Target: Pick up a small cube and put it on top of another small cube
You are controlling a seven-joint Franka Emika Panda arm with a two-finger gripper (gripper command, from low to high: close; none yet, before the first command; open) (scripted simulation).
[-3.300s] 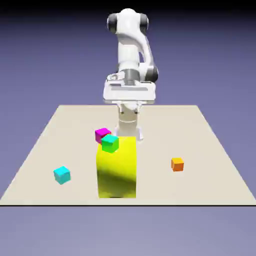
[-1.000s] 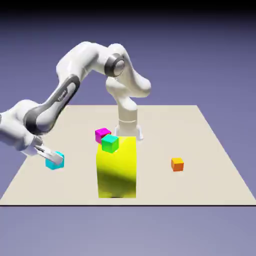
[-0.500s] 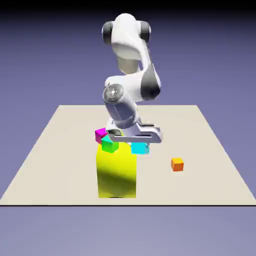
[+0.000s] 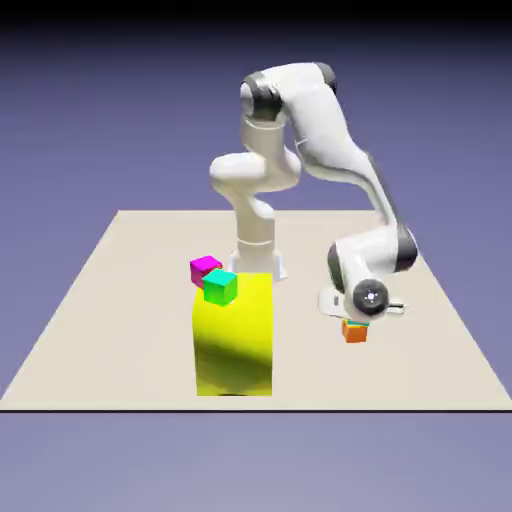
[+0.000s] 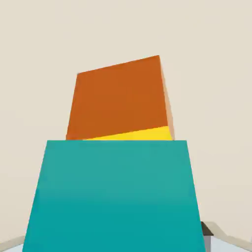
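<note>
I count four small cubes and one yellow block (image 4: 235, 345) on my desk (image 4: 130, 300) — one cyan cube (image 5: 113, 197) at my pincer (image 5: 115, 242), over one orange cube (image 4: 355, 333); one magenta (image 4: 204, 270), one green-teal (image 4: 220, 288). Whether I'm clenched or released, I can't tell.

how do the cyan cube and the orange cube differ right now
The cyan cube sits uppermost, while the orange cube is beneath it. In the hand view, the cyan cube looks larger and lies square to the picture, whereas the orange cube looks smaller and turned at a slant. Both are plain, single-coloured small cubes.
</note>
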